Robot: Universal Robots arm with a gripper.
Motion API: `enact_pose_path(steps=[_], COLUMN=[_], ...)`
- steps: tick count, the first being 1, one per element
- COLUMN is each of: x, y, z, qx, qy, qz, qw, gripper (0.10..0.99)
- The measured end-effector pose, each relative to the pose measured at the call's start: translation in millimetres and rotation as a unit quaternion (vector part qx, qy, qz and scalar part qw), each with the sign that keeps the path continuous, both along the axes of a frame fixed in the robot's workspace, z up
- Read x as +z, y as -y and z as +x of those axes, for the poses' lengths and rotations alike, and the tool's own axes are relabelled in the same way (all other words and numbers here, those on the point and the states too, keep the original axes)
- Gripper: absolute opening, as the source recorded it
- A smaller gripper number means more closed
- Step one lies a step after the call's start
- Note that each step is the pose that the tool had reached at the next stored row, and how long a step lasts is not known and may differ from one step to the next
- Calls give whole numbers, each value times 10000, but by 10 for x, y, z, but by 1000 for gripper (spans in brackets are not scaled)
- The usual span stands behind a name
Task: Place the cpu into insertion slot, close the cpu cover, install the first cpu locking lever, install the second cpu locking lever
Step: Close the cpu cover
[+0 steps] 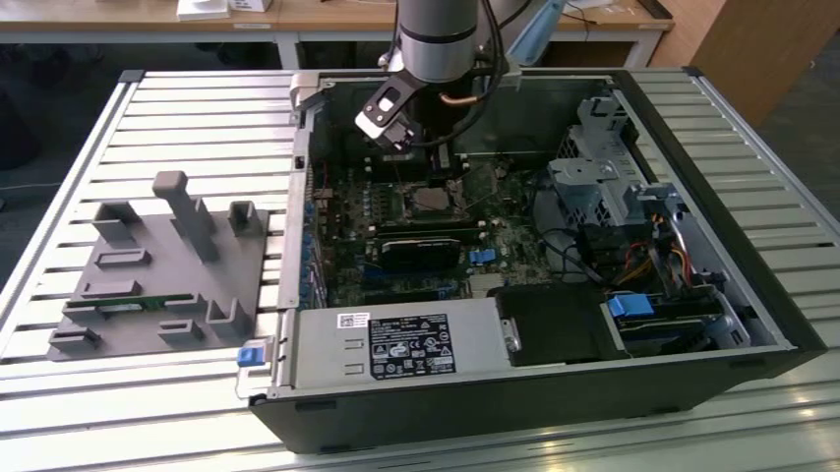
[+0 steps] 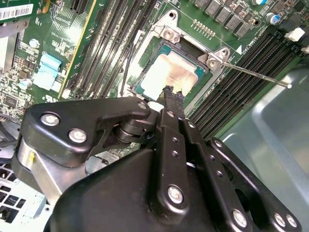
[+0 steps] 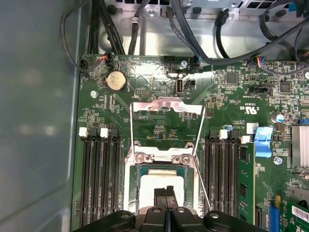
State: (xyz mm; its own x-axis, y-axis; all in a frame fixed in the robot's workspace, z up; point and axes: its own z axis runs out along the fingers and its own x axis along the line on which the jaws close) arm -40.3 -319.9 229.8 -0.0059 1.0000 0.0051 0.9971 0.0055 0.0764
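Open computer case (image 1: 525,403) on a slatted table (image 1: 197,108), gray plastic holder (image 1: 157,275) just beside it, coin battery (image 3: 116,80) inside.

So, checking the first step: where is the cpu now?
In the second wrist view the cpu lies in the motherboard socket, between the memory slot rows, close under the gripper.

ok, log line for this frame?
cpu: in socket | cpu cover: open | gripper: shut, over cpu
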Motion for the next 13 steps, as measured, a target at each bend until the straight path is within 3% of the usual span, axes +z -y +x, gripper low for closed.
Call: enact_pose_path(steps=[13], x=[57], y=[-3], z=[0], qx=[0], qy=[0], qz=[0], qw=[10000], gripper=[106])
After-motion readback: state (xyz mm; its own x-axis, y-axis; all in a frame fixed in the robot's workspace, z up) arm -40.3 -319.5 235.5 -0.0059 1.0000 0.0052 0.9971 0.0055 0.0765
